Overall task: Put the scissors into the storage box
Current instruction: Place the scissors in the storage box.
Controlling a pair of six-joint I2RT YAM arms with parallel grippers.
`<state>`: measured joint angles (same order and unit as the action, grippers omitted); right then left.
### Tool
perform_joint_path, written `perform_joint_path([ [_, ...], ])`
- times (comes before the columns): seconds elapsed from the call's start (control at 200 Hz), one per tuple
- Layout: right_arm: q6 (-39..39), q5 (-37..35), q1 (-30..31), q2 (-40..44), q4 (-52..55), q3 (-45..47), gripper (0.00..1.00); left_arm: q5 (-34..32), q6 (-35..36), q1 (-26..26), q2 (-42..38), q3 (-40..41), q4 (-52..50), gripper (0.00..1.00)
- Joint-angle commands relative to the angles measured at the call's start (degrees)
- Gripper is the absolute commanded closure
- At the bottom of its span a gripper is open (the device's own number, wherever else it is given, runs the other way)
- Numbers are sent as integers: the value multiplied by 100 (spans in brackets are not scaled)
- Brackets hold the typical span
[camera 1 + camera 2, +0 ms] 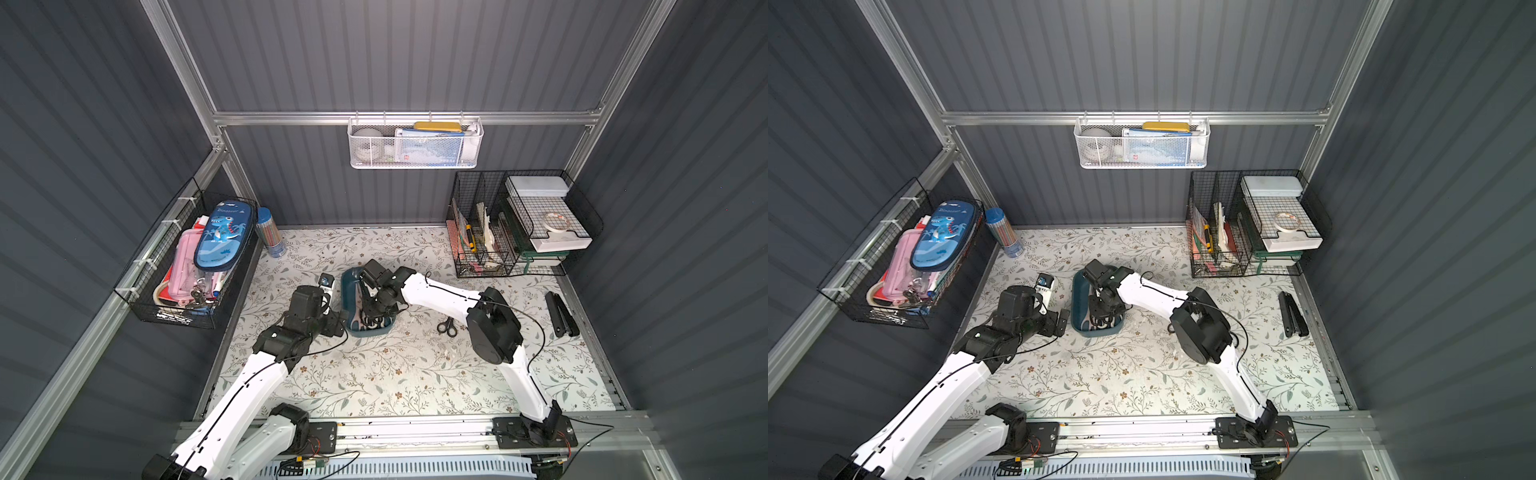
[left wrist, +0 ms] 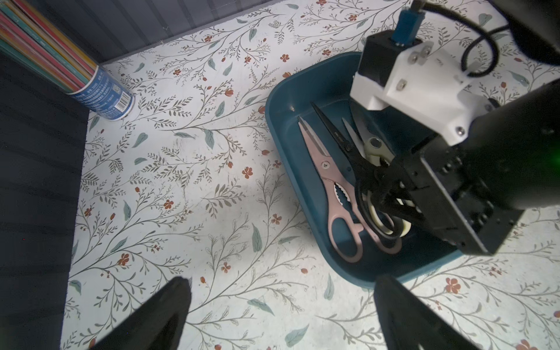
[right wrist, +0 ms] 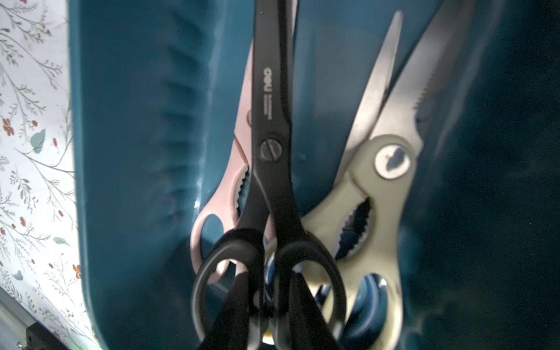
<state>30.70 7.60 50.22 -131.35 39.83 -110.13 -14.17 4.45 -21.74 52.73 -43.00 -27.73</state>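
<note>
Two grippers are mine. My right gripper (image 3: 269, 312) is down inside the box (image 1: 348, 286), narrowed onto the handles of the black scissors (image 3: 269, 121), with its fingers pinching where the two loops meet. The blades point to 12 o'clock along the box, over the pink shears (image 2: 327, 172) and beside the cream shears (image 3: 372, 188). Both shears lie on the box floor; I cannot tell whether the black pair touches them. The box sits just to 10 o'clock of the centre of the table (image 1: 395, 374). My left gripper (image 2: 285, 315) hangs at the box's 9 o'clock, jaws spread wide, holding nothing. Small scissors (image 1: 446, 326) lie on the table at the box's 4 o'clock, well apart from it.
</note>
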Motion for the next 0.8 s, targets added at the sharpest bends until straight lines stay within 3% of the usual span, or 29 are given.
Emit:
perform_joint_path([
  [0.0,223,82,97,-115,-198,-269,74,-39,-23,42,-26,24,-31,1],
  [0.1,249,98,111,-211,-216,-408,72,48,3,38,19,20,-38,0],
  [0.25,227,98,110,-166,-207,-497,58,333,161,38,156,-12,-48,1],
  [0.365,215,54,77,202,-283,-275,56,561,180,38,143,-41,-9,1],
  [0.605,-38,-409,-288,2228,-1315,1728,52,1030,413,38,-156,133,307,1],
  [0.795,-10,-569,-1258,3560,-1229,3376,52,2359,654,29,-75,246,519,1],
])
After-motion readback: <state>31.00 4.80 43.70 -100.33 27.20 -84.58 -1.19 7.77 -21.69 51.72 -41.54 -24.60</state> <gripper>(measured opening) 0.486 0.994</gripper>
